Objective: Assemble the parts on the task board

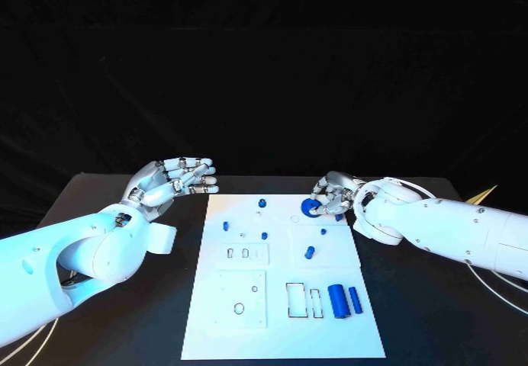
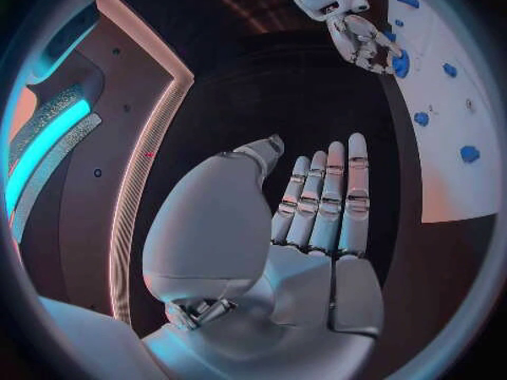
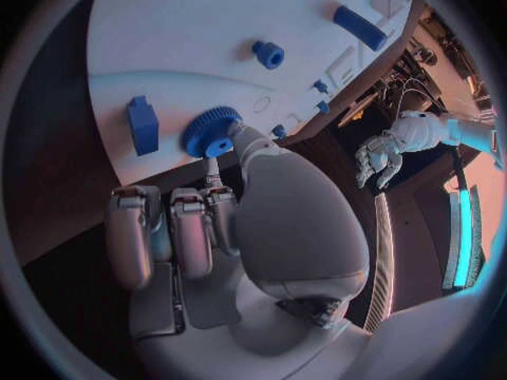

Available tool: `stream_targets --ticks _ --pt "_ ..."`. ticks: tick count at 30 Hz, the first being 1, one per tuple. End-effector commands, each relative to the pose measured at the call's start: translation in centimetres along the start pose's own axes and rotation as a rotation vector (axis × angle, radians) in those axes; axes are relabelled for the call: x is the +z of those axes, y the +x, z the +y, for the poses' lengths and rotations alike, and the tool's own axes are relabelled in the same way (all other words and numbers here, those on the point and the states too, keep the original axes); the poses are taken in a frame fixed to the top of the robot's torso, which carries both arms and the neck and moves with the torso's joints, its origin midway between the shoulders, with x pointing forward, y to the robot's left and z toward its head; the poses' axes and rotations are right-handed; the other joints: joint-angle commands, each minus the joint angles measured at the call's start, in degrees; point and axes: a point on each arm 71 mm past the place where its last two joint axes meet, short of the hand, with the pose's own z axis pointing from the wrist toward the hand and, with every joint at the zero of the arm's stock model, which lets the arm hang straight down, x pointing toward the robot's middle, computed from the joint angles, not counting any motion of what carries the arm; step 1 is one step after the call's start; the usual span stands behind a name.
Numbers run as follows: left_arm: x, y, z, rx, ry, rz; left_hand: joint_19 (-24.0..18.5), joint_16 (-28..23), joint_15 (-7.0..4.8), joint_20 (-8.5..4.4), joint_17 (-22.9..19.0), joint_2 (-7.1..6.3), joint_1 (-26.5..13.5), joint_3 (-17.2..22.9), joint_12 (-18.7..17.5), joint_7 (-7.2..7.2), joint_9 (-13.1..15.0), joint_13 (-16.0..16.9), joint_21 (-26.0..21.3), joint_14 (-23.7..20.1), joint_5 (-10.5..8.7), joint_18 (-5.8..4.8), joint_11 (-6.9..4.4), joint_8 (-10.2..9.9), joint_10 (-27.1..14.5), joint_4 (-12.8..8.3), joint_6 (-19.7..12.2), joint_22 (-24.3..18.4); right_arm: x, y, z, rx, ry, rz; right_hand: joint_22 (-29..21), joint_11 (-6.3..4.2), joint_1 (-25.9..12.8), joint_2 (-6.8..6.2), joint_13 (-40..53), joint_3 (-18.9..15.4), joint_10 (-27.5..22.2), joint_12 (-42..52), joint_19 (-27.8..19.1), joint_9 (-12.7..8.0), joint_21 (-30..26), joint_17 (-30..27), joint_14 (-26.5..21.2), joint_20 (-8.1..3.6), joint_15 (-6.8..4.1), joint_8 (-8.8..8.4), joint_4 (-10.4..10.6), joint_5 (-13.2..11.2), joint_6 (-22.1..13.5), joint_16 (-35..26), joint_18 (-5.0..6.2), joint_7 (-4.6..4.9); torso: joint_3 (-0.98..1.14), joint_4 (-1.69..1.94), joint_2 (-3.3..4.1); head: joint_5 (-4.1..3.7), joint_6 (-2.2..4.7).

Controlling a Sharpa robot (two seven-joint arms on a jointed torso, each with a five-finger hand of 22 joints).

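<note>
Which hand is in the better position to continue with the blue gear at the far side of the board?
The right hand, probably. Its fingers already touch the blue gear at the far right part of the task board. The left hand hangs beside the board's far left corner, fingers apart, holding nothing.

A black table (image 1: 132, 305) stands before a black backdrop (image 1: 264, 76), with glowing cyan light strips (image 2: 42, 143) nearby.
</note>
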Motion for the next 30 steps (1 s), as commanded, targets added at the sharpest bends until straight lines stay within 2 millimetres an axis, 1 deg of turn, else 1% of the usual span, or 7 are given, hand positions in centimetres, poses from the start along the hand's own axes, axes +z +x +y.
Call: stream_targets --ticks 1,5,10,14,18,25,30 --pt "0.0 0.2 -0.1 -0.011 0.006 0.017 0.0 -0.3 0.38 0.38 0.1 0.14 -0.5 0.2 -0.3 2.66 -0.1 0.0 -0.3 0.0 -0.22 0.7 0.27 -0.3 0.0 0.0 -0.5 -0.1 -0.1 0.4 0.0 -0.053 -0.005 0.009 10.3 -0.31 1.0 0.18 9.5 1.2 1.7 0.4 3.5 -0.2 0.4 14.3 5.9 0.32 0.16 0.39 -0.2 0.3 0.7 0.3 -0.93 -0.05 0.01 -0.01 0.0 -0.03 -0.08" --pt "0.0 0.2 -0.1 -0.011 0.006 0.017 0.1 -0.5 0.37 0.41 0.2 0.25 -0.5 0.4 -0.4 2.6 0.0 0.0 -0.5 0.0 -0.27 0.72 0.24 -0.4 0.1 -0.1 -0.5 -0.2 -0.1 0.4 0.2 -0.099 -0.023 -0.009 11.0 -0.38 2.5 0.24 10.1 4.9 2.1 0.8 3.8 -0.6 0.9 14.5 6.0 0.27 0.11 0.21 -1.4 -0.8 1.5 0.3 -1.1 -0.02 0.02 0.01 -0.02 0.05 -0.07" --pt "0.0 0.1 -0.1 -0.011 0.005 0.016 0.1 -0.5 0.37 0.41 0.2 0.25 -0.5 0.4 -0.4 2.6 0.0 0.0 -0.5 0.0 -0.27 0.72 0.24 -0.4 0.1 -0.1 -0.5 -0.2 -0.3 0.4 0.6 -0.127 -0.053 -0.035 11.8 -0.46 2.2 -0.87 10.8 9.7 2.7 1.3 4.1 -1.1 1.5 14.7 6.0 0.26 0.06 0.16 -2.7 0.7 3.0 0.4 -1.29 -0.17 0.02 0.03 0.0 0.13 0.01" --pt "0.0 0.1 -0.1 -0.011 0.005 0.016 0.1 -0.5 0.37 0.41 0.2 0.25 -0.5 0.4 -0.4 2.6 0.0 0.0 -0.5 0.0 -0.27 0.72 0.24 -0.4 0.1 -0.1 -0.5 -0.2 -0.4 0.4 1.1 -0.128 -0.081 -0.06 12.5 -0.61 1.4 -1.26 11.3 11.0 3.1 1.7 4.5 -1.2 2.0 14.7 6.0 0.19 -0.05 0.32 -2.9 0.9 3.8 0.4 -1.46 -0.37 0.01 0.03 0.0 0.1 0.01" --pt "0.1 0.1 -0.1 -0.011 0.005 0.016 0.1 -0.5 0.37 0.41 0.2 0.25 -0.5 0.4 -0.4 2.6 0.0 0.0 -0.5 0.0 -0.27 0.72 0.24 -0.4 0.1 -0.1 -0.5 -0.2 -0.5 0.3 1.6 -0.115 -0.103 -0.095 13.6 -0.92 0.0 -1.69 11.8 12.8 3.5 2.0 5.1 -1.2 2.9 14.8 6.0 -0.04 -0.31 0.51 -3.2 2.5 4.8 0.4 -1.76 -0.71 -0.02 0.04 -0.02 0.11 0.21" --pt "0.0 0.1 -0.1 -0.011 0.006 0.016 0.1 -0.5 0.37 0.41 0.2 0.25 -0.5 0.4 -0.4 2.6 0.0 0.0 -0.5 0.0 -0.27 0.72 0.24 -0.4 0.1 -0.1 -0.5 -0.2 -0.9 0.1 2.3 -0.099 -0.132 -0.145 14.6 -1.04 -0.9 -1.85 12.2 13.4 3.9 2.4 5.6 -1.2 3.6 15.0 6.1 -0.13 -0.41 0.6 -3.2 2.8 5.2 0.4 -2.04 -0.86 -0.08 -0.05 -0.09 0.15 0.43" --pt "0.0 0.1 -0.1 -0.011 0.005 0.016 0.1 -0.5 0.37 0.41 0.2 0.25 -0.5 0.4 -0.4 2.6 0.0 0.0 -0.5 0.0 -0.27 0.72 0.24 -0.4 0.1 -0.1 -0.5 -0.2 -1.5 -0.3 3.7 -0.104 -0.167 -0.175 15.1 -1.12 -1.5 -2.01 12.5 13.6 4.2 2.7 5.9 -1.2 4.0 15.1 6.1 -0.19 -0.48 0.63 -3.1 2.8 5.4 0.5 -2.17 -0.95 0.0 -0.05 -0.07 0.15 0.78"
